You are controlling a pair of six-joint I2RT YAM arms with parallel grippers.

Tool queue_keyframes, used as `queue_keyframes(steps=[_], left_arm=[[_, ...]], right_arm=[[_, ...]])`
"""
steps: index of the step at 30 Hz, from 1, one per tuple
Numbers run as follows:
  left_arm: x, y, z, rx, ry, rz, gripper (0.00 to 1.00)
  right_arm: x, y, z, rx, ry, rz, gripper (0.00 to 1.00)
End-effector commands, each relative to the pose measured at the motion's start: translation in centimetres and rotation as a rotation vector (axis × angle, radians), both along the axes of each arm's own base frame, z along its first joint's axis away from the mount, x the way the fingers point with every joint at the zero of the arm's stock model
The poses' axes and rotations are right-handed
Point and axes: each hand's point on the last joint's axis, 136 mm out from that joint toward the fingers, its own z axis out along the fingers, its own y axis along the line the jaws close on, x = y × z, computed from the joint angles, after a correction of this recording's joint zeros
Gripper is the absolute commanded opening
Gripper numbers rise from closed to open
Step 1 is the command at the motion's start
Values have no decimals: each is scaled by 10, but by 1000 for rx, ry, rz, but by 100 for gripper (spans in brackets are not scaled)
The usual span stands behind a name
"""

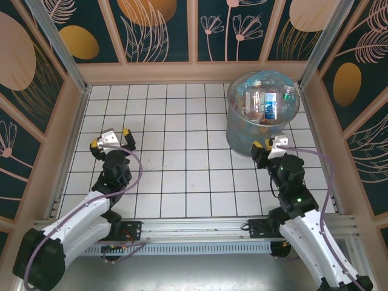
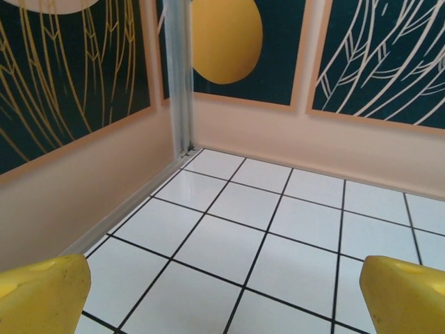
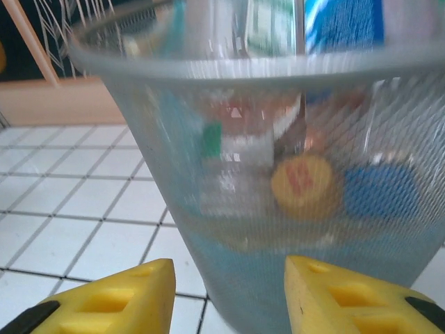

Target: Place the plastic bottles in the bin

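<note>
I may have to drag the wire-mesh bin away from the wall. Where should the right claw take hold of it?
Take the rim on the near side, coming down from above with one finger inside and one outside. The bin is round and looks far wider than the right claw opens, so its wall probably can't be spanned. The rim is a thin, firm band.

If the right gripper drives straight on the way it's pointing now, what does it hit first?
The tall round grey wire-mesh bin: its side wall, below the rim, stands squarely ahead of the right gripper. Nothing lies between them. Depth is hard to judge, but the wall looks close.
</note>
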Motion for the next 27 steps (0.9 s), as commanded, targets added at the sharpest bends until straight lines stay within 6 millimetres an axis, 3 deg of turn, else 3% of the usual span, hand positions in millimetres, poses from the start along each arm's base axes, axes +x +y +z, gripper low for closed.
queue_keyframes(steps=[1,6,10,17,23,27], left_arm=[[2,8,1,0,-60,37,99],[18,8,-20,56,-2,31,99],[33,14,-33,92,36,38,98],[42,24,-42,81,1,-29,99],[52,23,-49,64,-18,-115,99],[52,23,-60,29,-50,-172,99]], right_arm=[[14,-7,6,64,-48,-80,47],[32,-5,-21,1,-45,-97,47],[39,-19,-38,-32,-80,-160,48],[44,-58,-47,-1,-155,-249,50],[35,-76,-56,84,-255,-240,53],[43,-79,-53,89,-267,-215,54]])
